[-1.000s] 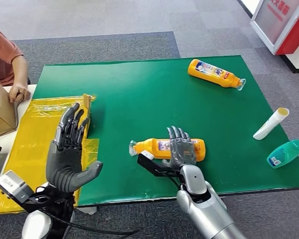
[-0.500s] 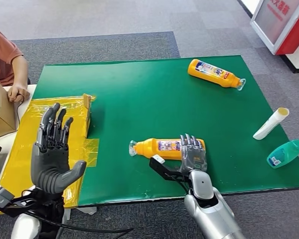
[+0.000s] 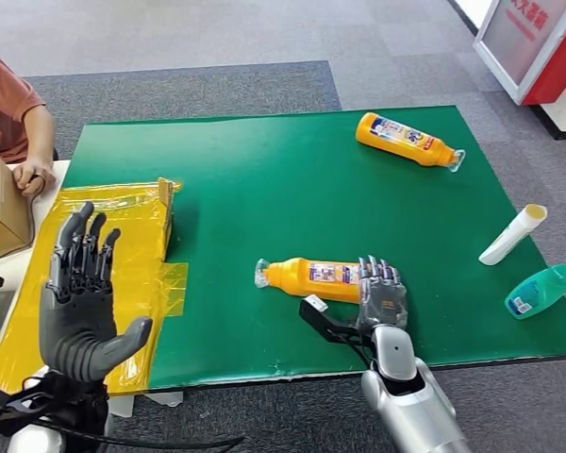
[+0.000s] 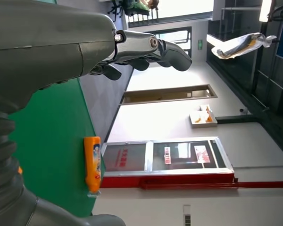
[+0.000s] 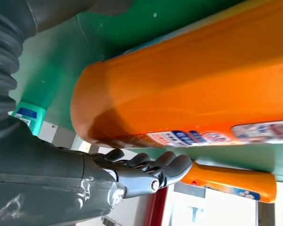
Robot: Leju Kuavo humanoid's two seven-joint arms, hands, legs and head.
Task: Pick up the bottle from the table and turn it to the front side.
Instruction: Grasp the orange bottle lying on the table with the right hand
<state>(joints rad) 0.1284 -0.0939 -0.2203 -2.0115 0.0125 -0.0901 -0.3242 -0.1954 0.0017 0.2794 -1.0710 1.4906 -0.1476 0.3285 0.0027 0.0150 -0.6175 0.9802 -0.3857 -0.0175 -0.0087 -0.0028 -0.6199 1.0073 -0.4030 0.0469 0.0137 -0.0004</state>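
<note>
You are at the grasping step: your right hand [image 3: 382, 294], fingers laid over the base of the orange plastic bottle [image 3: 316, 277] lying near the green table's [image 3: 266, 179] front edge, must close firmly before lifting, while your left hand [image 3: 81, 293] hovers spread.

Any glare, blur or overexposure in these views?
Head view: evenly lit and sharp, with sheen on the yellow plastic sheet. Left wrist view: bright windows blown out to white. Right wrist view: the orange plastic bottle looms close, slightly soft; background washed out.
</note>
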